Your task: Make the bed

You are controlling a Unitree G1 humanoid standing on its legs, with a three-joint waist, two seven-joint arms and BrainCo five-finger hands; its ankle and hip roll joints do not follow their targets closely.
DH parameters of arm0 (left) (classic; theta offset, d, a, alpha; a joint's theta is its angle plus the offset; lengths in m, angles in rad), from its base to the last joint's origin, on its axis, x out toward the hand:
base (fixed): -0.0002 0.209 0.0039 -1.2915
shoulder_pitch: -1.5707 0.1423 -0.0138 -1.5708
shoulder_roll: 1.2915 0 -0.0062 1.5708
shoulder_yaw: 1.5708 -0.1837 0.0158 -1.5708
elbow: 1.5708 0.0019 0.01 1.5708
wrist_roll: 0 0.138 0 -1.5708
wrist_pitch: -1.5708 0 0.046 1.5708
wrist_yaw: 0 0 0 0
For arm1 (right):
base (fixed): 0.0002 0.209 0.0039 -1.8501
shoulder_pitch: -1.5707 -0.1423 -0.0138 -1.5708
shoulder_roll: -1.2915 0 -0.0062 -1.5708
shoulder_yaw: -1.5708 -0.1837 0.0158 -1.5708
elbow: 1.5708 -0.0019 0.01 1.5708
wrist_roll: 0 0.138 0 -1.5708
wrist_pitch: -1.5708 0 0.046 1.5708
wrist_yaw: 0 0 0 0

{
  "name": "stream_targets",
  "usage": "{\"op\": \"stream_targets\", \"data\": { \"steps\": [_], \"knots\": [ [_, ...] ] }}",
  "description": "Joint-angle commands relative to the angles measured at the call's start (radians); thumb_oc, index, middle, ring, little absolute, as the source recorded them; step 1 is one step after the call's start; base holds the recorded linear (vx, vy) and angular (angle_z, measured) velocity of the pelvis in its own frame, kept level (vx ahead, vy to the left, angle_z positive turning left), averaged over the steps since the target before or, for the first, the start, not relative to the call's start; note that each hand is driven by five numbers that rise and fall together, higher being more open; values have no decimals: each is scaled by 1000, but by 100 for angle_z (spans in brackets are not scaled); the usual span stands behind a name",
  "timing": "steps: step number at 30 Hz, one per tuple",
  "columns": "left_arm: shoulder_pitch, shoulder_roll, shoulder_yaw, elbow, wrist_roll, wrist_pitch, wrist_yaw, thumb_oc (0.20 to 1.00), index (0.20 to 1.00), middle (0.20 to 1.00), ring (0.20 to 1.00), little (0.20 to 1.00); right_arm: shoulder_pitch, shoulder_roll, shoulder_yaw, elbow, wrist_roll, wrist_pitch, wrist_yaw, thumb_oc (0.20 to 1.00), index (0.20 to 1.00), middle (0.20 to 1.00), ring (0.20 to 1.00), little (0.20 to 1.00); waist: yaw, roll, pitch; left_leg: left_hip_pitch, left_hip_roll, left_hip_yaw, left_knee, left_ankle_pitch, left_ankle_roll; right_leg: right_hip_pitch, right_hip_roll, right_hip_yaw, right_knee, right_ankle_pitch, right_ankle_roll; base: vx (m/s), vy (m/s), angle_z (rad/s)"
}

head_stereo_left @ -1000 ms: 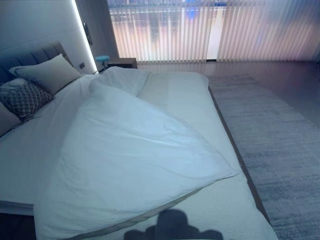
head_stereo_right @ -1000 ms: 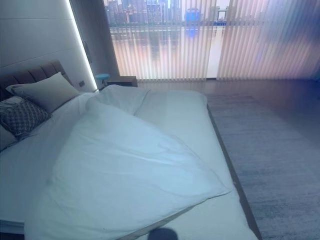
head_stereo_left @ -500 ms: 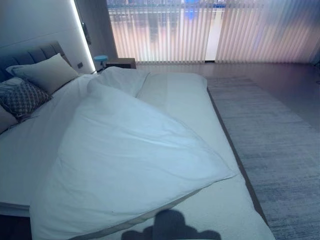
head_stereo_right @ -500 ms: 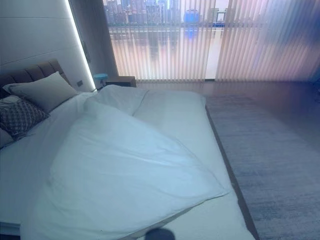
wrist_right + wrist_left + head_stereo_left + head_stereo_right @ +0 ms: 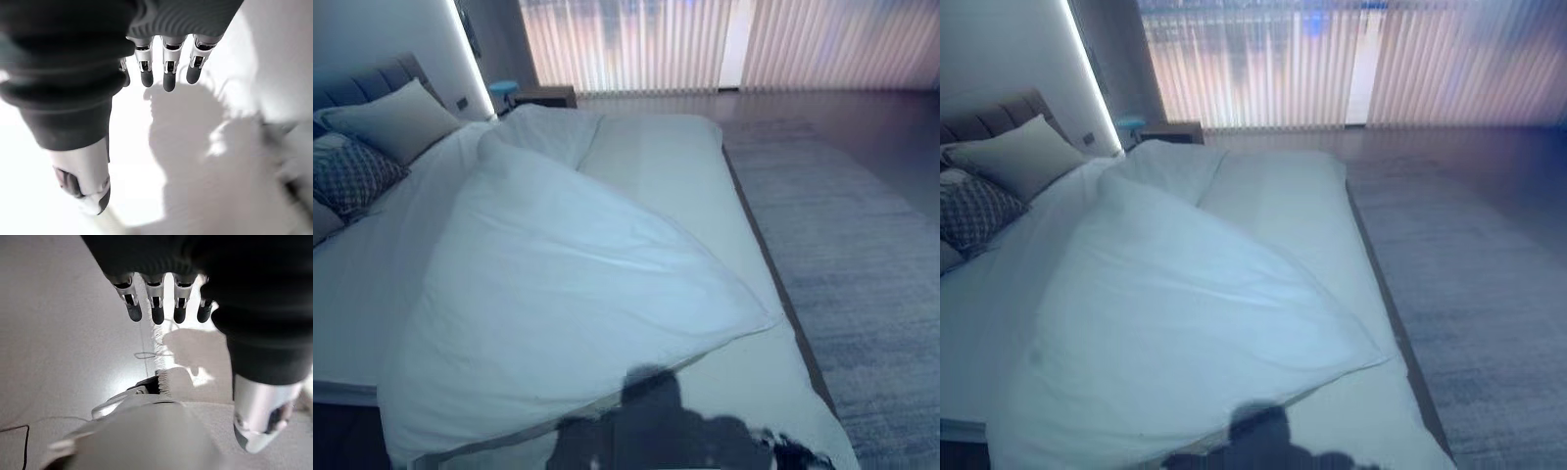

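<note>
Bedding lies unmade in the left eye view: a white duvet sits bunched and skewed across the bed, one corner reaching toward the right edge of the mattress while the far right strip of the sheet is left bare. 3 pillows rest at the head on the left, a plain pale pillow and, nearer, a patterned cushion and another pale pillow. A grey rug runs along the bed's right side, and vertical blinds cover the window beyond.

Right eye view: same scene, the duvet's upper edge folded back near a small bedside table.

Left wrist view: the left hand hangs with fingers straight and spread, thumb apart, holding nothing, above pale floor.

Right wrist view: the right hand likewise hangs relaxed, fingers extended and empty, over a white surface.
</note>
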Motion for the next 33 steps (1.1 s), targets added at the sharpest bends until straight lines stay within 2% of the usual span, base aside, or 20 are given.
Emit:
{"op": "stream_targets", "data": {
  "steps": [1,4,9,11,19,28,33],
  "knots": [
    [-88,-8,-17,25,-51,-13,28,1000,1000,1000,1000,1000,-98,29,-24,-25,132,-52,-29,1000,1000,1000,1000,1000,27,-35,59,24,-54,19,1,-64,-23,12,-57,2,20,64,78,-30,-11,11],
    [-104,-14,-42,12,-97,-15,48,1000,1000,1000,1000,1000,-193,28,-30,-95,273,-94,-79,1000,1000,1000,1000,1000,41,-30,96,-28,-56,11,1,-46,-26,-39,-62,-5,28,74,78,-30,-7,7],
    [-110,-24,-69,-3,-130,-11,73,1000,1000,1000,1000,1000,-324,2,-44,-118,334,-134,-156,1000,1000,1000,1000,1000,61,-20,126,-83,-61,1,1,-29,-28,-87,-68,-14,31,85,77,3,2,11],
    [-108,-25,-74,-7,-138,-12,78,1000,1000,1000,1000,1000,-365,-11,-51,-112,346,-142,-171,1000,1000,1000,1000,1000,65,-17,134,-93,-61,-1,1,-26,-28,-96,-70,-17,30,87,77,12,3,2],
    [-110,-34,-134,-73,-209,-25,97,1000,1000,1000,1000,1000,-657,-139,-87,114,327,-125,-238,1000,1000,1000,1000,1000,101,9,192,-169,-69,-31,1,-11,-30,-159,-77,-31,32,89,75,20,5,11],
    [-124,-41,-187,-194,-305,-51,128,1000,1000,1000,1000,1000,-874,-251,-105,202,359,-141,-309,1000,1000,1000,1000,1000,132,43,259,-269,-84,-72,1,15,-27,-260,-81,-45,69,88,72,-13,5,12],
    [-128,-39,-222,-261,-342,-64,136,1000,1000,1000,1000,1000,-986,-320,-73,220,354,-144,-334,1000,1000,1000,1000,1000,149,59,298,-331,-86,-87,1,29,-27,-329,-88,-50,101,87,74,-41,12,7]
  ]
}}
